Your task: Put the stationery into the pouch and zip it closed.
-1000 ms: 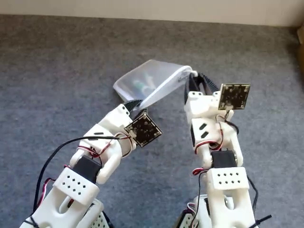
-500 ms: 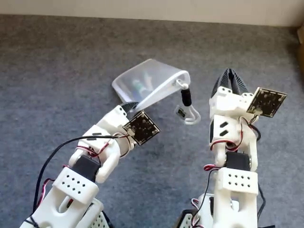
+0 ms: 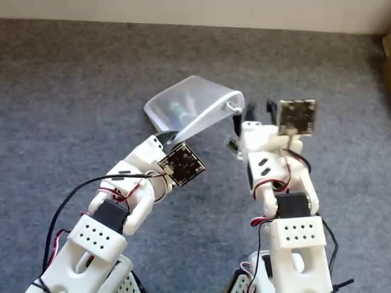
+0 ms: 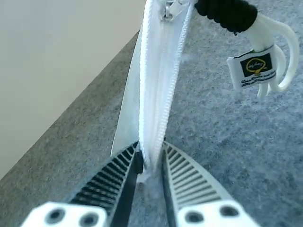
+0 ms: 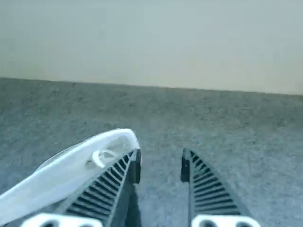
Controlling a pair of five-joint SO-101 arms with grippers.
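A translucent pouch (image 3: pixel 190 102) is held up off the grey carpet, with stationery (image 3: pixel 181 110) faintly visible inside. My left gripper (image 3: pixel 169 135) is shut on the near end of its white zipper tape (image 4: pixel 158 85); in the left wrist view the gripper (image 4: pixel 150 163) pinches the tape. The zipper pull's black cord (image 4: pixel 227 13) with a white loop (image 4: pixel 272 42) and tag (image 4: pixel 253 68) hangs loose at the far end. My right gripper (image 3: pixel 258 110) stands open just right of that pull (image 3: pixel 236 125). In the right wrist view the gripper (image 5: pixel 160 166) has the pouch (image 5: pixel 80 163) beside one finger.
Grey carpet (image 3: pixel 73 79) spreads all around. A pale wall (image 5: pixel 151 38) runs along the far edge. A brownish object (image 3: pixel 387 55) sits at the far right edge.
The right gripper let go of the zipper pull, swung away to the right, then came back left beside it. The pull now dangles. The left arm held still.
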